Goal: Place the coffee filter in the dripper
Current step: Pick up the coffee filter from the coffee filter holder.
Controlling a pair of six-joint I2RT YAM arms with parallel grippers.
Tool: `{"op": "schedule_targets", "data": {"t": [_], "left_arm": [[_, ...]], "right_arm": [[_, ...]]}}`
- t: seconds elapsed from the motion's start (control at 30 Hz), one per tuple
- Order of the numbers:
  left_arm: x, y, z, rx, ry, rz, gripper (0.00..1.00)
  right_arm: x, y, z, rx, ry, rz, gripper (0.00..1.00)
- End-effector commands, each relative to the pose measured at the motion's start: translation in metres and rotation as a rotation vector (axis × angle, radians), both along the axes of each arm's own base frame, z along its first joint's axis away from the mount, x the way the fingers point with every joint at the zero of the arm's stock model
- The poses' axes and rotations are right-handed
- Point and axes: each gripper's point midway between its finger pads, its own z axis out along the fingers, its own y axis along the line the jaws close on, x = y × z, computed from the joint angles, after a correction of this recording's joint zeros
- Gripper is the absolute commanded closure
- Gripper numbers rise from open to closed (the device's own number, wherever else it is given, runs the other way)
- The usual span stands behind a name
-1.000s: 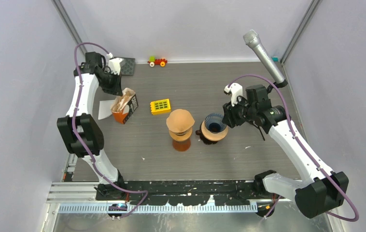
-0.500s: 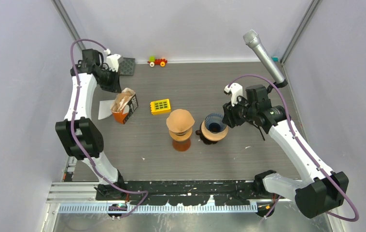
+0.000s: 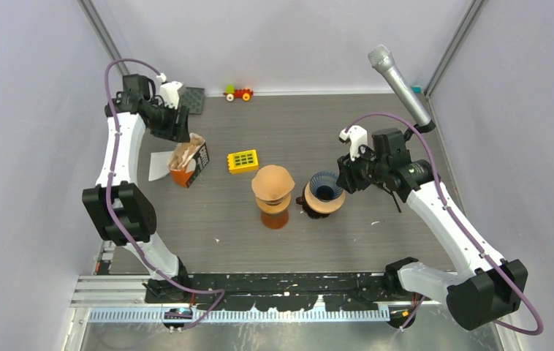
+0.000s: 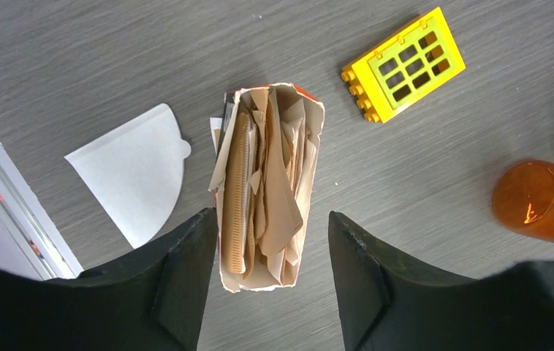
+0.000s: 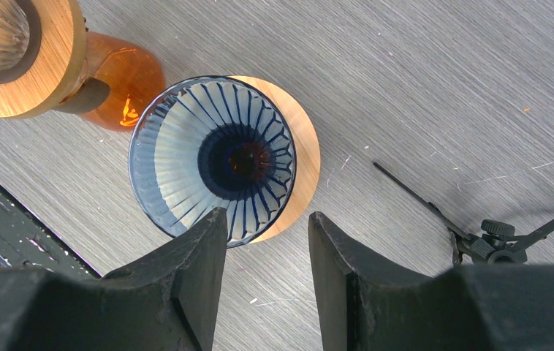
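A white coffee filter (image 4: 131,172) lies flat on the table, left of an open orange box (image 4: 267,186) stuffed with brown paper filters. My left gripper (image 4: 272,216) hangs open above the box's near end, one finger on each side, with nothing held. The dripper (image 5: 215,157) is blue ribbed glass on a round wooden base, and it is empty. My right gripper (image 5: 267,216) stands open just beside the dripper's rim, gripping nothing. In the top view the white coffee filter (image 3: 158,164), the box (image 3: 188,161) and the dripper (image 3: 324,191) all show.
An amber carafe with a wood-collared cone on top (image 3: 272,194) stands just left of the dripper. A yellow toy window block (image 3: 243,160), a small toy car (image 3: 238,93) and a dark mat (image 3: 192,100) lie farther back. A microphone (image 3: 400,84) reaches in at the back right.
My left gripper has gone from shut to open, and its wrist has lifted and shifted slightly over the box. The right arm has not moved.
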Motion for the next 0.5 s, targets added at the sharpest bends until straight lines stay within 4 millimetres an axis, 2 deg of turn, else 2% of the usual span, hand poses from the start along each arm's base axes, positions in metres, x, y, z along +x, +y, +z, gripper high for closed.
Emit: {"op": "schedule_targets", "data": {"t": [0.0, 0.13, 0.33, 0.47], "left_arm": [[-0.007, -0.008, 0.003, 0.006, -0.019, -0.037, 0.41], [-0.009, -0.011, -0.01, 0.021, 0.006, -0.052, 0.45], [-0.006, -0.01, -0.008, 0.031, -0.007, -0.049, 0.65], [-0.003, -0.007, 0.0, 0.047, -0.031, -0.044, 0.84]], "right_arm": [[0.003, 0.001, 0.001, -0.011, -0.016, 0.009, 0.5], [0.003, 0.0, 0.0, -0.013, -0.013, 0.008, 0.5], [0.003, 0.0, 0.0, -0.016, -0.01, 0.006, 0.5], [0.004, 0.0, -0.001, -0.018, -0.007, 0.006, 0.5]]}}
